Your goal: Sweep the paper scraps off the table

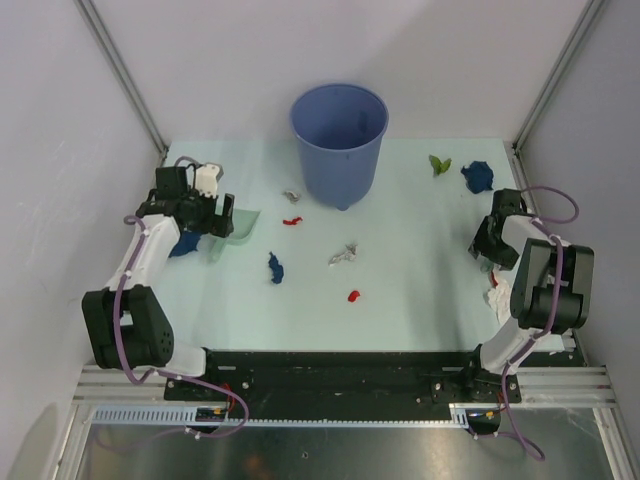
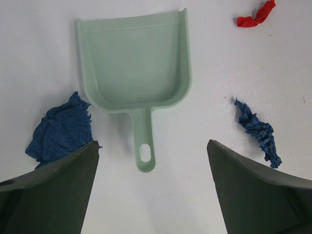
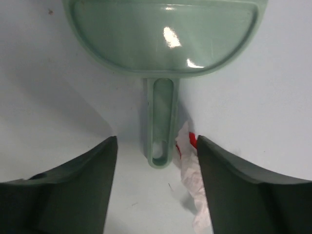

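Note:
Paper scraps lie scattered on the table: dark blue, red, grey, green, dark blue, white. My left gripper is open and empty above the mint-green dustpan. The dustpan's handle points between the jaws without touching them. Dark blue scraps lie on either side. My right gripper is open over the handle of a second mint-green tool, with a white-and-red scrap beside it.
A tall blue bucket stands at the back centre. A red scrap and a grey one lie between it and the dustpan. Walls and metal rails close in the left and right sides.

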You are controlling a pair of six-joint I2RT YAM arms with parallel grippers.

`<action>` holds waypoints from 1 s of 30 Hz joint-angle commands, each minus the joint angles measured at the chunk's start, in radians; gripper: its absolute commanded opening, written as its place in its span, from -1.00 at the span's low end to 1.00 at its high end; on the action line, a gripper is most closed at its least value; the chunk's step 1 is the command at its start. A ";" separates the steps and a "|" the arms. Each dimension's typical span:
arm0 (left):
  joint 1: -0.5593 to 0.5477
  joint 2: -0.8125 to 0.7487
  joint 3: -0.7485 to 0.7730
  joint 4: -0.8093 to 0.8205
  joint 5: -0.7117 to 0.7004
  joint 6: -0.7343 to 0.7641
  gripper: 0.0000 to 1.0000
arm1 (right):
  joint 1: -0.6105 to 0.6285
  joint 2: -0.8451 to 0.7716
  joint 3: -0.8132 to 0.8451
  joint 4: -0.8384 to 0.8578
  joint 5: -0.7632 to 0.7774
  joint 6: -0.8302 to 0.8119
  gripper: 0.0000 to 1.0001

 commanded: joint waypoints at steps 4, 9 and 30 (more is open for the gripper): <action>-0.004 -0.052 0.027 -0.001 0.067 0.063 0.90 | 0.058 0.032 0.002 0.044 0.063 -0.034 0.30; -0.004 -0.065 0.025 -0.001 0.067 0.065 0.90 | 0.082 0.040 0.012 0.006 0.158 -0.032 0.30; -0.004 -0.032 0.016 -0.001 0.075 0.082 0.90 | 0.068 0.065 0.137 0.152 -0.023 -0.242 0.66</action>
